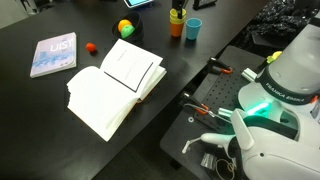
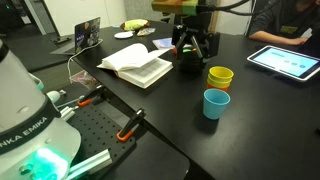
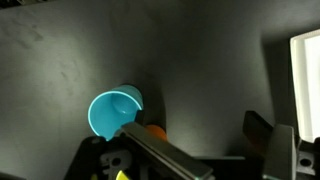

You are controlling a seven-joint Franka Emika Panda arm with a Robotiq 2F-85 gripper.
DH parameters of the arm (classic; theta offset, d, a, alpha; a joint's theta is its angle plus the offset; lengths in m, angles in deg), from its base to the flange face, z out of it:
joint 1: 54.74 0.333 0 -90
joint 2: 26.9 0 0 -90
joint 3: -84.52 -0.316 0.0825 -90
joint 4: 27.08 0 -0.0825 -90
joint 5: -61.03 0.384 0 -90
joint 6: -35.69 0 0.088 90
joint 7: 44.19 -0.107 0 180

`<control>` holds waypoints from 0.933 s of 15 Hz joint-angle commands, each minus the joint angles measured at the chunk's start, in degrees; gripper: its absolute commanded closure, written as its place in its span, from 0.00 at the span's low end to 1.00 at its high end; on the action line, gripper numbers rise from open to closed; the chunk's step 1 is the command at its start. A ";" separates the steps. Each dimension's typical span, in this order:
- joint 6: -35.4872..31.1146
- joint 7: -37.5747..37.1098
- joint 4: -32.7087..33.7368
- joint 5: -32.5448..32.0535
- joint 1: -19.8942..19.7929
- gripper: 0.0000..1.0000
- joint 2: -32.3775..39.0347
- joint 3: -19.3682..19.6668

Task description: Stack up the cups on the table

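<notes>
Stacking is under way, by the look of it: two yellow cups appear to sit nested in the orange cup (image 1: 176,30), and the blue cup (image 3: 115,112) stands alone on the table (image 1: 30,120), just beside that stack. The gripper (image 2: 196,58) hangs well above the table on the far side of the stack from the blue cup, close to the open book (image 2: 135,62). Its fingers are spread; they are dark against dark here. From the wrist, the blue cup sits just ahead of the hand and off to one side, upright, mouth up and plainly empty, with a sliver of orange between it and the finger. The upper yellow cup's mouth shows nothing inside either. The next move looks like the blue one: centre the hand over its rim, pinch one wall, lift clear, then lower it squarely into the yellow mouth without tipping the stack.
</notes>
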 commanded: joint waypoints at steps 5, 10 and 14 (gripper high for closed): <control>-6.56 4.59 -1.52 -4.87 -1.35 0.00 3.70 0.10; -11.37 6.46 -1.86 -5.98 -2.29 0.00 6.63 0.79; -14.96 7.61 -2.06 -5.24 -3.10 0.00 8.57 1.37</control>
